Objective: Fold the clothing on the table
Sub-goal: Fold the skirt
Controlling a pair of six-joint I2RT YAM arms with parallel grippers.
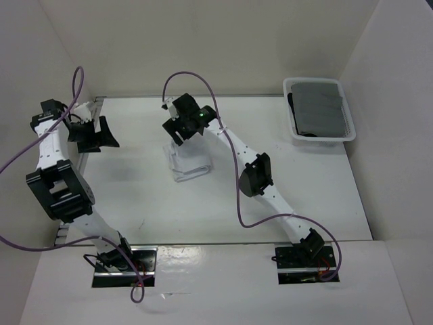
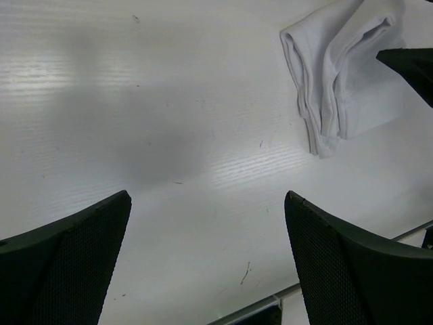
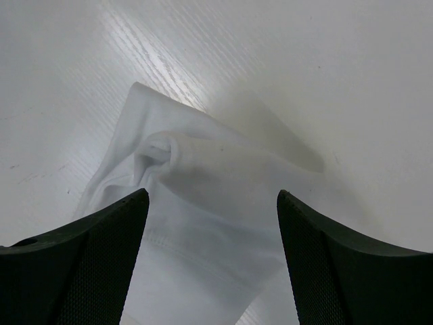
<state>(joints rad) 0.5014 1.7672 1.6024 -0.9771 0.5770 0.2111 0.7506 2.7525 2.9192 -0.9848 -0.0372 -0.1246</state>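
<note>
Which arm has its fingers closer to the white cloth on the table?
The right. The right fingers hang open directly over the clothing; the left fingers are open too, well off to its side near the table edge.

white plastic basket (image 1: 323,138) at 2 o'clock in the overhead view, dark grey cloth (image 1: 321,108) lying flat inside it.

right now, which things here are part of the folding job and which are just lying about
Part of the job:
the white clothing, loosely folded mid-table
the table it lies on

Just lying about:
the white basket at the table's far right corner
the dark grey cloth inside it
</note>
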